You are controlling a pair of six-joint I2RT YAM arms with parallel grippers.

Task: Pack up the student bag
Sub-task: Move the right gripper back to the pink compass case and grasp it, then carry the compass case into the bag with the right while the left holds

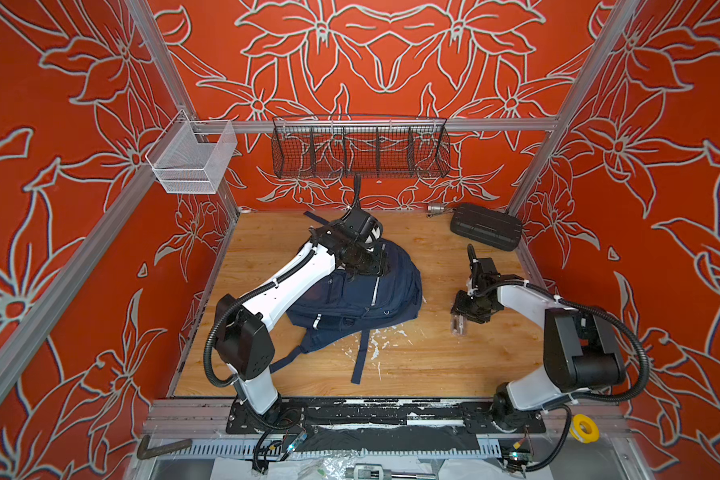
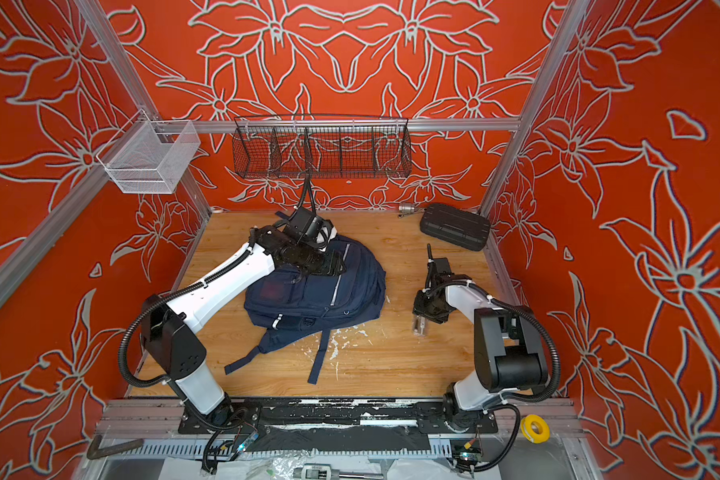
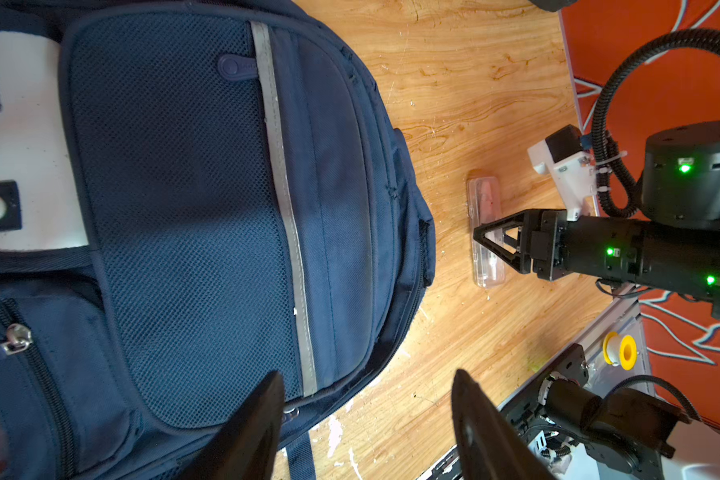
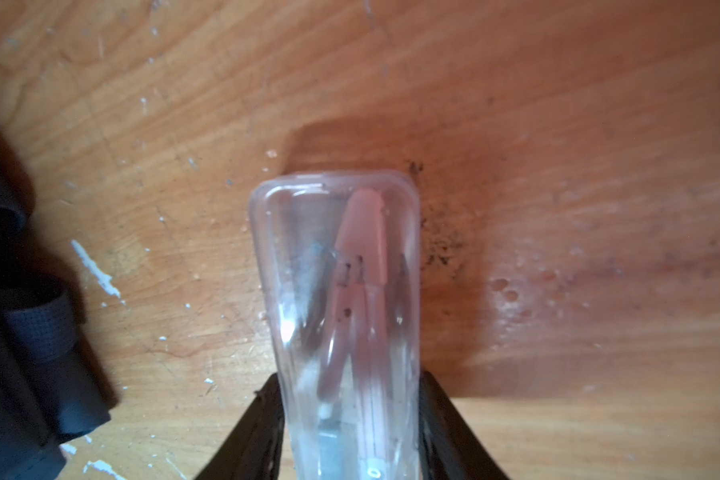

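Note:
The student bag [image 1: 350, 303] [image 2: 308, 299] lies flat on the wooden table, navy blue with silver stripes, and its straps trail toward the front edge. My left gripper [image 1: 366, 266] [image 3: 366, 374] hangs over the bag's far end, open; one finger is above the mesh front pocket [image 3: 184, 208] and the other above bare wood. To the right of the bag, my right gripper [image 1: 460, 318] [image 4: 350, 376] points down at the table. Its fingers press both sides of a clear plastic case [image 4: 337, 270] [image 3: 485, 199] that holds pink pens and rests on the wood.
A black ribbed hard case [image 1: 486, 226] lies at the back right, with a small metal part [image 1: 435, 208] beside it. A black wire basket [image 1: 360, 149] hangs on the back rail and a white mesh basket [image 1: 192, 162] on the left rail. A yellow tape roll [image 1: 583, 428] sits front right.

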